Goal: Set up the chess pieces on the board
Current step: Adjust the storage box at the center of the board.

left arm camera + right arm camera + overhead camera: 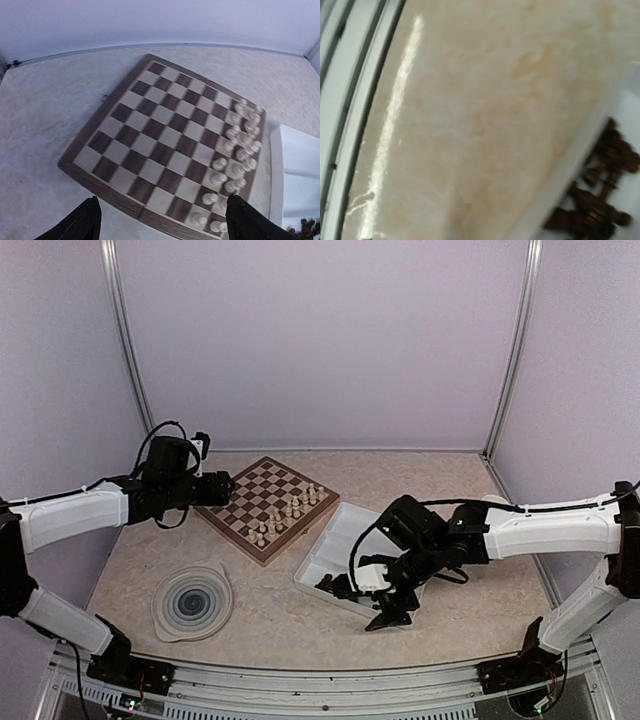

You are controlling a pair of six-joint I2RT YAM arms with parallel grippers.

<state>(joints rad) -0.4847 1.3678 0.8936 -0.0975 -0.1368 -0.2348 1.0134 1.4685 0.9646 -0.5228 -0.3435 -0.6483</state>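
Note:
The checkered wooden board [250,490] lies left of centre, turned like a diamond. Several cream chess pieces [291,508] stand in two rows along its right side, blurred in the left wrist view [240,145]. My left gripper [224,486] hovers over the board's left corner, open, with nothing between its black fingertips [82,222]. Dark brown chess pieces [600,205] lie heaped in the near corner of the white tray [577,165]. My right gripper [364,603] hangs at the tray's near edge with its fingers spread and empty. Its fingers are out of its own blurred wrist view.
The white three-compartment tray [345,530] sits right of the board [160,130]; its edge shows in the left wrist view [300,160]. A round blue-swirl plate [192,602] rests near the front left. Metal rails [350,75] run along the table's near edge.

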